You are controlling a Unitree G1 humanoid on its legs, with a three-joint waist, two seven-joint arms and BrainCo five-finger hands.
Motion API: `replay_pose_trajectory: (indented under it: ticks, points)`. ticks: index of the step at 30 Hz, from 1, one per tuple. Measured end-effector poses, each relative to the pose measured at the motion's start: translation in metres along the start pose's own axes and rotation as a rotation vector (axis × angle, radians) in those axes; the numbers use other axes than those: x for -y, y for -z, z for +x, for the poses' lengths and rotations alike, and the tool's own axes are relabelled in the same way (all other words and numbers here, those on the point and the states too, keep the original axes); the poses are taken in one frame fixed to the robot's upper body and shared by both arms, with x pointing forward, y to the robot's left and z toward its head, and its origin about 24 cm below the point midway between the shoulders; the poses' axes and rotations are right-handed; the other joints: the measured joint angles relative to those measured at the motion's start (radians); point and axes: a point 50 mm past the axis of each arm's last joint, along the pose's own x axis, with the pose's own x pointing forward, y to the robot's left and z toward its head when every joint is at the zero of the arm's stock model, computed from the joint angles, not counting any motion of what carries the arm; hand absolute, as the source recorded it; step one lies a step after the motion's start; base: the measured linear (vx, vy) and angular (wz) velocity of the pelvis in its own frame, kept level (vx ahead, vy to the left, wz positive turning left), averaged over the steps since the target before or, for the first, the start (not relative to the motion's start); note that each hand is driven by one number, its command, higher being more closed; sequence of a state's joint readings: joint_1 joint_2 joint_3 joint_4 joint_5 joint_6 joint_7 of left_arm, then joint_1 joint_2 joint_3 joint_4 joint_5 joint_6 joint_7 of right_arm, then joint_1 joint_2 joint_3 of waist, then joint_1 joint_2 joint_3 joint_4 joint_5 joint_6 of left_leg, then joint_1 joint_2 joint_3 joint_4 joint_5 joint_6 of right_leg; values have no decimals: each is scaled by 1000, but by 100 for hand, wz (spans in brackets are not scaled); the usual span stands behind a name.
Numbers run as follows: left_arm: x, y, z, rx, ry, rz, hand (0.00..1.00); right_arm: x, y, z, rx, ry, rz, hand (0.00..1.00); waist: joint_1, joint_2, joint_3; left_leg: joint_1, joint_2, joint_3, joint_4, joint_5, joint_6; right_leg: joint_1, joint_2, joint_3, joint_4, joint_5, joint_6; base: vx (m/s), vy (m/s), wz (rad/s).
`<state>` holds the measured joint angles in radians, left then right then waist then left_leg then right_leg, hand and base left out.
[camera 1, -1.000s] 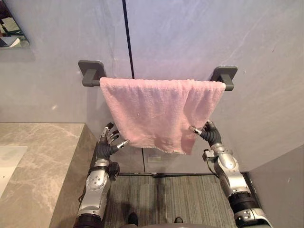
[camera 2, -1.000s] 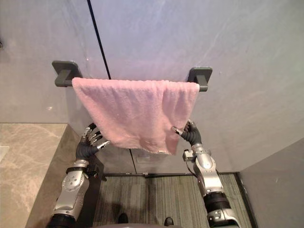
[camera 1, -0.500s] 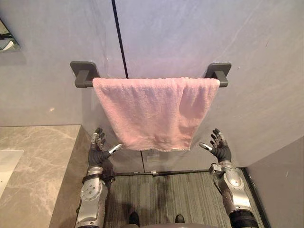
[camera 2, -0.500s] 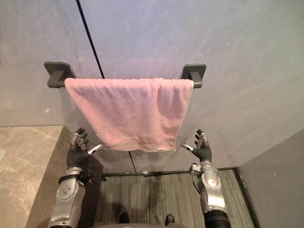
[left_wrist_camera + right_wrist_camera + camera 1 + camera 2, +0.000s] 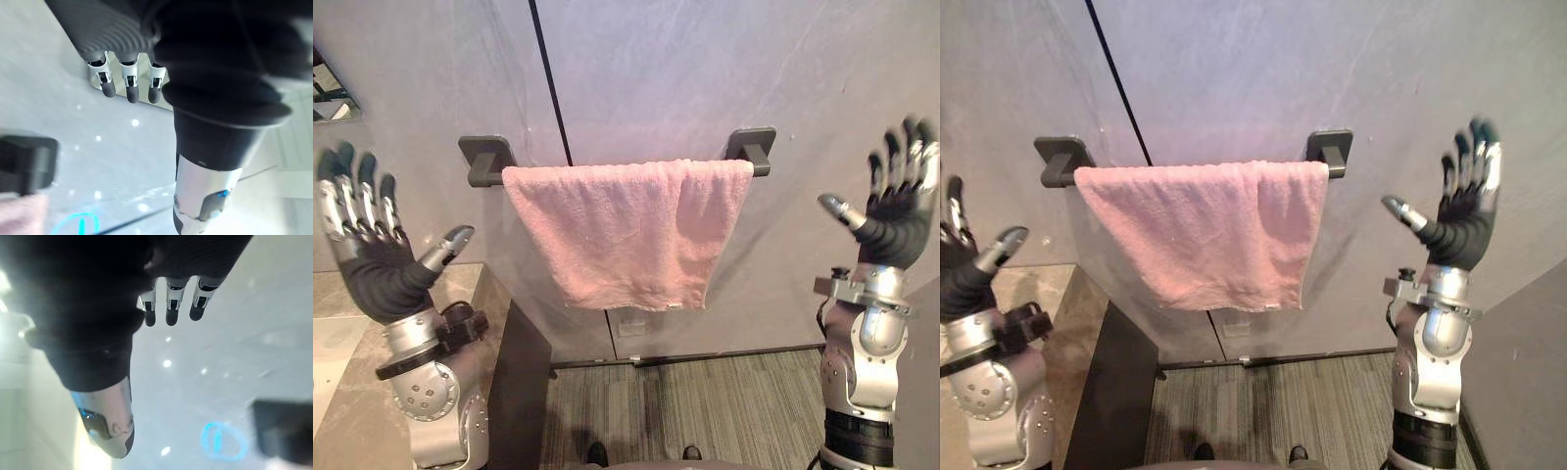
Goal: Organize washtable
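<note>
At the far left, the left hand is being held up above the marble washtable, palm turned inward. Its fingers are being kept straight and spread, with the thumb angled away, and nothing is being gripped. In the left wrist view the same straight fingers are being shown against the grey wall.

Further along, a dark left bracket is being seen fixed to the wall, just beside a thin black seam running upward. Between it and the right bracket, the pink towel is being carried over the rail, draped flat. Its right part is being doubled over in a fold, and its lower edge is hanging free above the grey striped floor. The towel is being touched by neither hand; both are being held well apart from it.

At the far right, the right hand is being raised, its palm facing inward. Its fingers are being held straight, thumb out, and nothing is being grasped.
</note>
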<state>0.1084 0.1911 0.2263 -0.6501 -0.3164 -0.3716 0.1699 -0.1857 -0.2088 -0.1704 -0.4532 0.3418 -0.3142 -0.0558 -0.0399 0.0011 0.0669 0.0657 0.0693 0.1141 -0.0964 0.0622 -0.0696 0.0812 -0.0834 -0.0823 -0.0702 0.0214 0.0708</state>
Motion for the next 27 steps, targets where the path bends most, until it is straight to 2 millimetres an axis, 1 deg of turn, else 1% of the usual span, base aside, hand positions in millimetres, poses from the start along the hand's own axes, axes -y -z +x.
replay_pose_trajectory:
  ticks: [1, 3, 4, 5, 9, 12, 13, 14, 16, 20, 22, 24, 27]
  points:
    - [4, -1, 1, 4, 24, -33, 0, -6, -1, 2, 15, -31, 38, 0, 0, 0, -1, 1, 0, 0, 0, 0, 0, 1, 0, 0, 0, 0, 0, -37, -11, 0]
    - [23, 1, 2, -7, 139, -181, 0, -33, 0, 6, 29, -158, 198, 0, 1, 0, -6, 1, 0, 0, 0, 0, 0, 0, 0, 0, 2, 0, 0, -40, -9, 0]
    - [26, 2, 2, -13, 161, -209, 0, -38, 1, 6, 22, -186, 228, 0, 2, 0, -6, 1, 0, 0, 0, 0, 0, 0, 0, 0, 2, 0, 0, -33, -7, 0]
    - [35, 3, 1, -30, 212, -269, 0, -48, 4, 3, 6, -241, 278, 0, 2, 0, -6, 1, 0, 0, 0, 0, 0, 0, 0, 0, 3, 0, 0, -31, -7, 0]
    - [55, 10, -7, -104, 343, -415, 0, -68, 10, -4, -64, -369, 383, 0, 1, 0, -7, 1, -1, 1, -1, 0, 0, -2, 0, 2, 5, 0, 0, 0, 0, 0]
    - [68, 26, -19, -221, 449, -487, 0, -79, 18, -11, -138, -489, 416, 0, 1, 1, -10, -2, 0, 3, -1, 0, 0, -7, 0, 4, 5, 0, 0, -6, -4, -1]
    - [73, 36, -26, -292, 497, -509, 0, -83, 26, -16, -194, -535, 421, 0, 1, 2, -20, -8, 0, 5, -1, 1, 0, -15, 0, 6, 7, 0, 0, 0, 0, 0]
    - [75, 39, -29, -320, 518, -518, 0, -84, 29, -19, -220, -555, 421, 0, 1, 1, -23, -10, 0, 5, -1, 1, 0, -17, 0, 6, 7, 0, 0, 0, 0, 0]
    - [79, 55, -42, -430, 582, -522, 0, -85, 46, -29, -335, -601, 421, 0, 0, 1, -24, -11, 0, 6, -1, 1, 0, -19, 0, 7, 9, 0, 0, 0, 0, 0]
    - [79, 70, -57, -542, 640, -517, 0, -78, 64, -42, -461, -636, 396, 0, 1, 1, -26, -23, 0, 9, -1, 2, 1, -35, 1, 12, 14, 0, 0, -9, -3, -2]
    - [78, 78, -63, -593, 655, -510, 0, -75, 73, -50, -524, -640, 386, 0, 0, 0, -28, -23, 0, 10, -1, 2, 1, -35, 0, 12, 14, 0, 0, 0, 0, 0]
    - [75, 87, -71, -656, 660, -497, 0, -70, 84, -66, -616, -639, 383, 0, 1, 1, -29, -23, 0, 10, -1, 2, 1, -35, 1, 12, 14, 0, 0, 0, 0, 0]
    - [73, 96, -79, -712, 664, -488, 0, -66, 93, -78, -695, -634, 357, 0, 0, 0, -29, -23, 0, 9, -1, 2, 1, -36, 0, 12, 14, 0, 0, 0, 0, 0]
